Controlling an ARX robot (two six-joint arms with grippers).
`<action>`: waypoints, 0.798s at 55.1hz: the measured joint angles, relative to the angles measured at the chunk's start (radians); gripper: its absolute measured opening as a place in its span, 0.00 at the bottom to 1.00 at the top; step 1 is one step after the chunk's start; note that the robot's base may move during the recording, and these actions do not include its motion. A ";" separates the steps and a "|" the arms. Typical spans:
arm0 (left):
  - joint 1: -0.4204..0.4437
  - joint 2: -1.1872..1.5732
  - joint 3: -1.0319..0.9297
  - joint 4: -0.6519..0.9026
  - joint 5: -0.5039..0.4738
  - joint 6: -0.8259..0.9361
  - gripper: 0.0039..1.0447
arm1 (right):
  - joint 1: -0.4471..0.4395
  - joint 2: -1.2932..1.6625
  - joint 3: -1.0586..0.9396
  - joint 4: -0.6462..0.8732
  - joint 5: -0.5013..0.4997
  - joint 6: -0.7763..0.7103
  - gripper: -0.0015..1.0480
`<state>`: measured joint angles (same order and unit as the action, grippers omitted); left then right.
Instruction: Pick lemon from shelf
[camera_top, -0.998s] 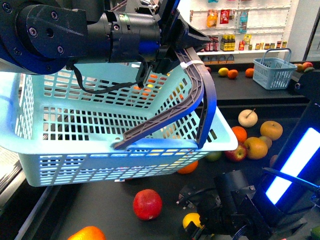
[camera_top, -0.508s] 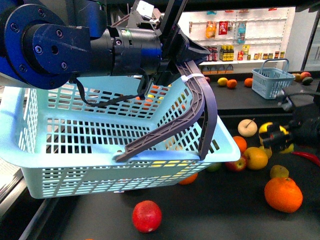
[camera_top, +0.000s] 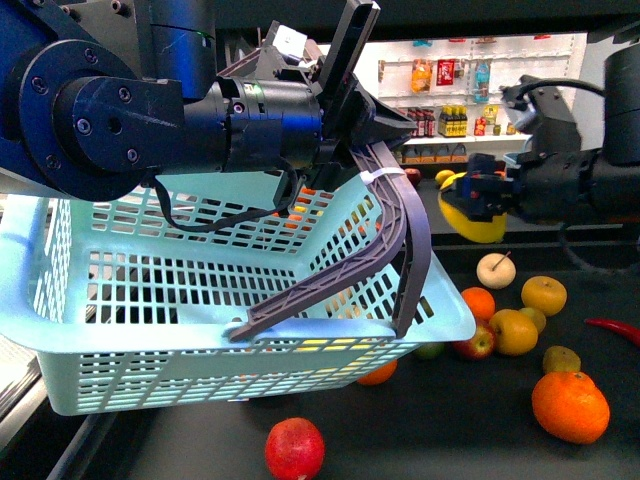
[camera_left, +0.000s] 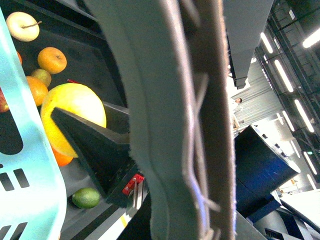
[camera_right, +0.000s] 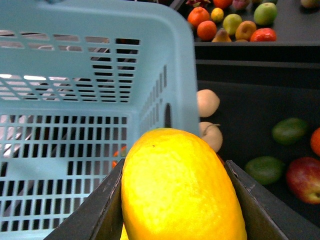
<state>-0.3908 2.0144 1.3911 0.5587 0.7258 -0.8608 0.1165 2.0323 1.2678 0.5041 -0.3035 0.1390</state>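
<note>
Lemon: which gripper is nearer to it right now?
Right. The right gripper is shut on the lemon, holding it in the air above the shelf beside the basket. The left gripper is apart from it, clamped on the basket handle.

Smooth yellow lemon (camera_top: 472, 222), clamped in right tool (camera_top: 478, 200), hangs above the black shelf (camera_top: 440, 420).

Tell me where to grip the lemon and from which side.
Grip the lemon across its narrow middle, one finger on each long flank, as the right end effector holds it now. It is oval: the short width fits between the fingers, while the tapered ends would likely slip. Come in along its long axis, as the right wrist view shows.
</note>
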 joint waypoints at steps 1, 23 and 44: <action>0.000 0.000 0.000 0.000 0.000 0.000 0.06 | 0.004 0.000 0.000 0.000 0.001 0.001 0.49; 0.000 0.000 0.000 0.000 0.000 0.000 0.06 | 0.064 0.003 -0.035 -0.018 -0.008 -0.002 0.77; 0.000 0.000 0.000 -0.001 0.000 -0.002 0.06 | 0.023 -0.037 -0.064 -0.017 0.078 -0.069 0.93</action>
<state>-0.3908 2.0148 1.3911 0.5579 0.7254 -0.8623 0.1390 1.9953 1.2037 0.4873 -0.2256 0.0700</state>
